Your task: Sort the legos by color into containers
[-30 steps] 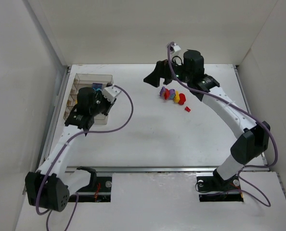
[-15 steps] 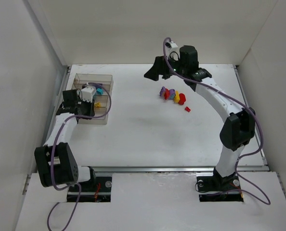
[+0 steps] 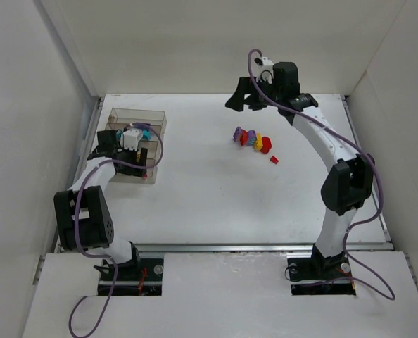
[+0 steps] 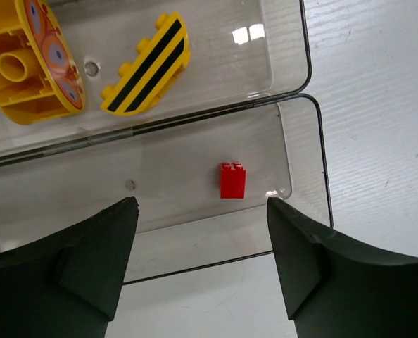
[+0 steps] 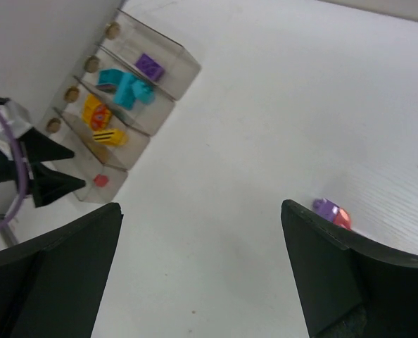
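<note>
From above, my left tool (image 3: 128, 137) hangs over the tray (image 3: 140, 113). My right tool (image 3: 241, 101) is raised well apart from the tray. A cluster of bricks (image 3: 252, 139) and a loose red brick (image 3: 273, 160) lie on the surface (image 3: 209, 204), also well apart from the tray.

Left wrist: my jaws stand apart with nothing between them. A small red brick (image 4: 232, 180) lies in the tray's end compartment, with yellow pieces (image 4: 147, 65) in the compartment beside it.

Right wrist: that tool is spread wide and empty. The tray's other compartments hold cyan pieces (image 5: 124, 88) and a purple brick (image 5: 150, 67).

My left fingers look close to the tray's thin wall, so lifting off at a slant could catch it and shove the tray. The cluster mixes colours, so carrying it whole would put the wrong colours in one compartment.
</note>
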